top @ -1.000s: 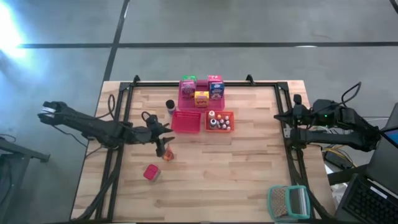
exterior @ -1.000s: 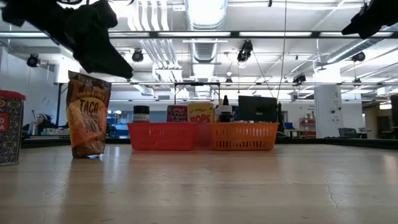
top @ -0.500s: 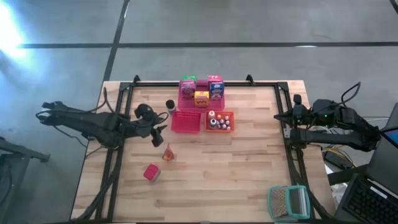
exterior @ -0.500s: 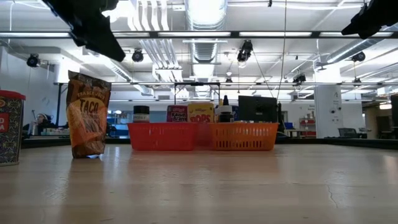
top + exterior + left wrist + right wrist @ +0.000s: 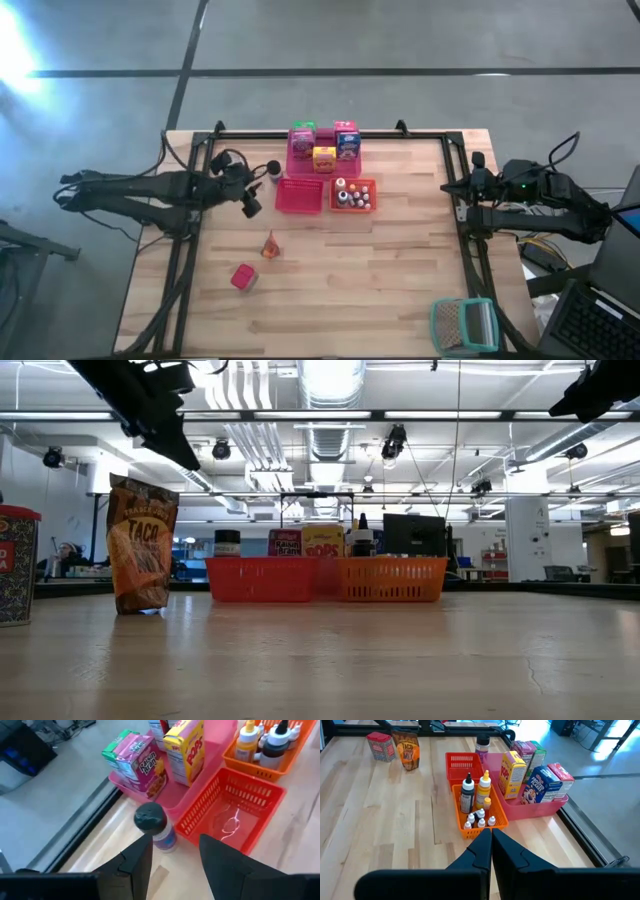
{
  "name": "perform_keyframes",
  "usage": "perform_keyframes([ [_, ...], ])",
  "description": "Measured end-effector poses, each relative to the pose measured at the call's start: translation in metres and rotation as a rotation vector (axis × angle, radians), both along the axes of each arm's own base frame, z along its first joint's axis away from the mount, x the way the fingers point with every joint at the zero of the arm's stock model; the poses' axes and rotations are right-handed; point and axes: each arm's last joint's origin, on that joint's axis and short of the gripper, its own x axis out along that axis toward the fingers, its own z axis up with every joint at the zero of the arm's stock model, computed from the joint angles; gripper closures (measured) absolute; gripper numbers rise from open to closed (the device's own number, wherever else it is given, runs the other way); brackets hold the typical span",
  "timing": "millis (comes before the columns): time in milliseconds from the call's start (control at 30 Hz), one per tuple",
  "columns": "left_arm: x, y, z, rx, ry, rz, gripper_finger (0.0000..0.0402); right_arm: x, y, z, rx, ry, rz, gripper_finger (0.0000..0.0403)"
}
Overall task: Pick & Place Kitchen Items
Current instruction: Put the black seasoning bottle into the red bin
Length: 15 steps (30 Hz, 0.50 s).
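We see the left gripper above the table's left side, jaws partly apart and holding nothing, just by a dark-capped jar beside the mesh red basket. The crinkly taco pouch and what looks like a red canister stand nearer the front edge. The right gripper waits, jaws closed, at the right edge.

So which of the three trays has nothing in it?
The red tray, in front of the pink tray of cartons; the orange tray beside it holds small bottles.
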Motion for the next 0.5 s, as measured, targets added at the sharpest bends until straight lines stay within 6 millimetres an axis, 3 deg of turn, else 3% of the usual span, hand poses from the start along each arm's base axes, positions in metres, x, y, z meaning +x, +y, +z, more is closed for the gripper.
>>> perform_keyframes([
  [167, -0.001, 0.021, 0.007, 0.054, -0.031, 0.03, 0.0234, 0.0, 0.0, 0.0, 0.0, 0.0, 0.0, 0.0394],
  [333, -0.005, 0.057, 0.009, -0.07, -0.12, 0.046, 0.0234, 0.0, 0.0, 0.0, 0.0, 0.0, 0.0, 0.0394],
  [500, -0.011, 0.086, 0.002, -0.126, -0.074, 0.057, 0.0232, 0.0, 0.0, 0.0, 0.0, 0.0, 0.0, 0.0394],
])
